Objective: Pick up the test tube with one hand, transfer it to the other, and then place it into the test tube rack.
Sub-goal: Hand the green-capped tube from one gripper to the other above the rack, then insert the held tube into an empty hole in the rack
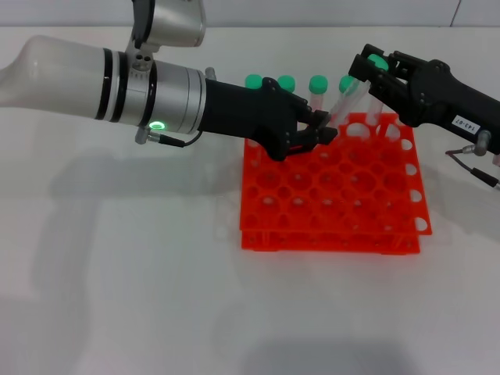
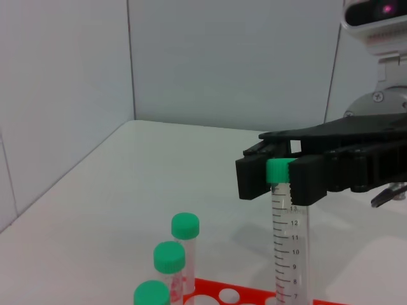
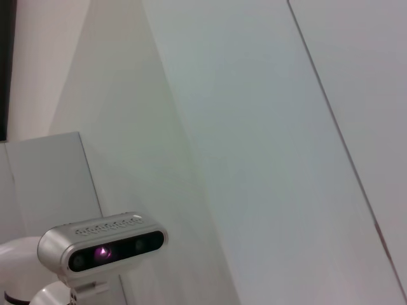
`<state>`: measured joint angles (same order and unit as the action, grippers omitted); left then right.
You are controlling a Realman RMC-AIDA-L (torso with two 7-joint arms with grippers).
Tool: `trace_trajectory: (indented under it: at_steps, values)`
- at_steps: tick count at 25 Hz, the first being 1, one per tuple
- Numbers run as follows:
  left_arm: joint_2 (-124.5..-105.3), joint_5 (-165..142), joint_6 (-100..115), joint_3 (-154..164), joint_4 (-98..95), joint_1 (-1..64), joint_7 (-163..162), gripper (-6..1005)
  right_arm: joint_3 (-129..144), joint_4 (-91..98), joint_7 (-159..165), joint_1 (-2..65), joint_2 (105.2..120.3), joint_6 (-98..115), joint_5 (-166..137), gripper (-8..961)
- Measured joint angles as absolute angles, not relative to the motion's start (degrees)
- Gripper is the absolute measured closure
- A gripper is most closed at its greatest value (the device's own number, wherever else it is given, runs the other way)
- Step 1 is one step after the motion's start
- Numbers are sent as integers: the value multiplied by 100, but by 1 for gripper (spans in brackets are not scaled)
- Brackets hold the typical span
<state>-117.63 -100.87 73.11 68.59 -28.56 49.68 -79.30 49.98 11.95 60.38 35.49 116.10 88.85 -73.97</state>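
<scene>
Right gripper (image 1: 367,66) clamped on test tube (image 1: 351,98) at green cap, over far right corner of test tube rack (image 1: 332,191). Tube hanging below gripper, tilted in head view, tip down toward rack's back row; whether tip is in a hole, can't tell. In left wrist view, same gripper (image 2: 280,181) w/ both fingers pressed on cap, tube (image 2: 289,251) near upright, graduation marks visible.

Left gripper (image 1: 326,129) low over rack's back edge, at tube's lower end. Contact w/ tube: can't tell.

At least four other green-capped tubes (image 1: 285,83) standing in rack's back row, beyond left gripper. Rack on white bench (image 1: 156,273).

Right wrist view: only walls and a camera unit (image 3: 102,248).
</scene>
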Motion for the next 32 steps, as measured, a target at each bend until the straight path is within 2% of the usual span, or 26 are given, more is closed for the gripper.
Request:
trace_trajectory:
  at_steps: [9, 14, 20, 24, 25, 27, 29, 32]
  values:
    - [-11900, -10471, 7199, 6887, -3524, 4825, -8911, 644, 5030, 1196, 6037, 3559, 11595, 8850, -7389, 704]
    - [-11914, -10680, 7364, 6952, -4105, 4659, -9642, 638, 5030, 1199, 6038, 3561, 11592, 8835, -7392, 704]
    - [-11925, -11047, 7740, 6973, -5485, 4084, -10615, 429, 5037, 1245, 6037, 3537, 11571, 8862, -7419, 704]
    - [-11937, -11078, 7877, 6970, -6504, 3416, -10902, 323, 5043, 1255, 5952, 3535, 11560, 8889, -7442, 704]
    - [-11937, -11078, 7877, 6970, -6504, 3416, -10902, 297, 5050, 1256, 5931, 3534, 11554, 8900, -7448, 704]
    - [-11943, -10914, 7880, 6980, -7094, 2859, -10865, 244, 5100, 1264, 5915, 3537, 11544, 8904, -7459, 705]
    - [-11945, -10799, 7841, 6987, -7277, 2626, -10820, 191, 5199, 1290, 5885, 3556, 11539, 8885, -7463, 705]
    - [-11948, -10209, 7569, 7001, -7541, 1621, -10271, 114, 5488, 1450, 5713, 3592, 11550, 8858, -7469, 705]
